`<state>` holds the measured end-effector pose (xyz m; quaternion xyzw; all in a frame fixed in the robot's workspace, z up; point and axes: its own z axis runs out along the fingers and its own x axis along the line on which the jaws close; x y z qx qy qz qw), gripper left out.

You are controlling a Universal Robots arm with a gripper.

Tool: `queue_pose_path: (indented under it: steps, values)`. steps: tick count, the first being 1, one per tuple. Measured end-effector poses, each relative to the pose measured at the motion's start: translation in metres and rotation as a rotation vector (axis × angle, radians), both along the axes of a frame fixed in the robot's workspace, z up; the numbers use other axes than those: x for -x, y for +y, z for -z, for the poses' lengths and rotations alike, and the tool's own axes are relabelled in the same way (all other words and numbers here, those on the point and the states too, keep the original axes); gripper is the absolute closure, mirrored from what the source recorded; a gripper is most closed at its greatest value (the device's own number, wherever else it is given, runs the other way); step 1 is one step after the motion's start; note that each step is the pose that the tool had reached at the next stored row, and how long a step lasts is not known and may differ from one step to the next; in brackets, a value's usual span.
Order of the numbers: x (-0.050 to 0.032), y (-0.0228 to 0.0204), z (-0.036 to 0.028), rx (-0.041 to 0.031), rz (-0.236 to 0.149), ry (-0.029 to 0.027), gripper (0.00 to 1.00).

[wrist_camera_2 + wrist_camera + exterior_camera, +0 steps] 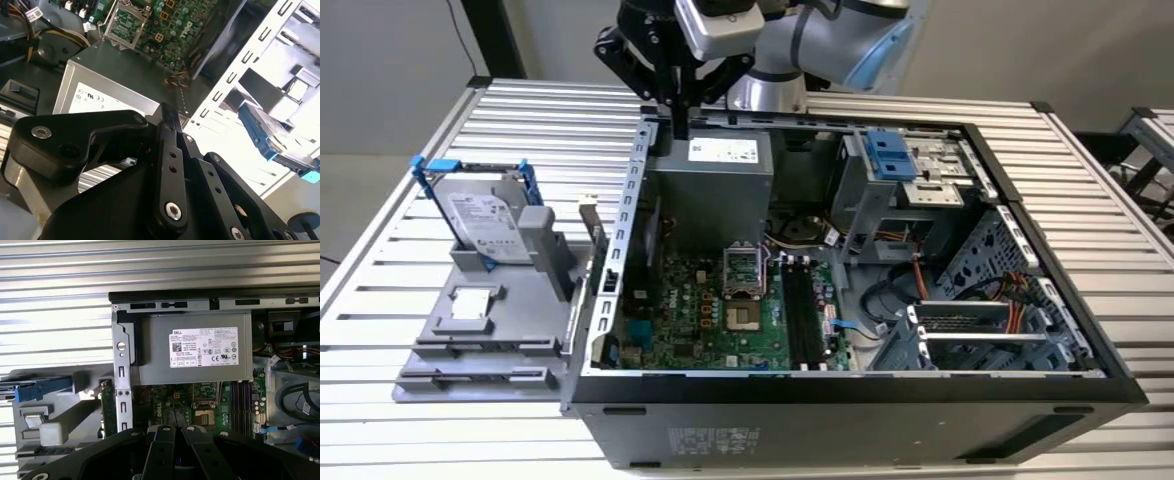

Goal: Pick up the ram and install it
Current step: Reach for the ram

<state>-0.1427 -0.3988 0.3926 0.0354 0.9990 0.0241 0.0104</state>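
The ram [595, 245] is a thin stick standing on edge in the grey holder [480, 340], just outside the open computer case's wall on the exterior view's left. In the first wrist view the ram [105, 407] shows greenish beside that wall. My gripper [680, 126] hangs above the case's back corner, over the grey power supply [710, 175], well away from the ram. Its black fingers [162, 450] meet at the tips in both wrist views, and I see nothing between them. My gripper [166, 111] is shut. The motherboard's long black slots [798, 312] lie inside the case.
A silver hard drive in a blue frame [483, 215] stands on the holder, with a small square chip [474, 300] in front of it. The case's metal wall [630, 230] stands between the holder and the motherboard. Cables and drive cages [961, 300] crowd the exterior view's right.
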Motion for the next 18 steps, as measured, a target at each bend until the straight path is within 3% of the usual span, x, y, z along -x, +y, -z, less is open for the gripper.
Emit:
queue_pose_path:
  steps: [10, 18]
  values:
    - [0.0113, 0.0000, 0.0000, 0.0001, 0.000, 0.0000, 1.00]
    - [0.0344, 0.0000, 0.0000, 0.0000, 0.000, 0.0000, 1.00]
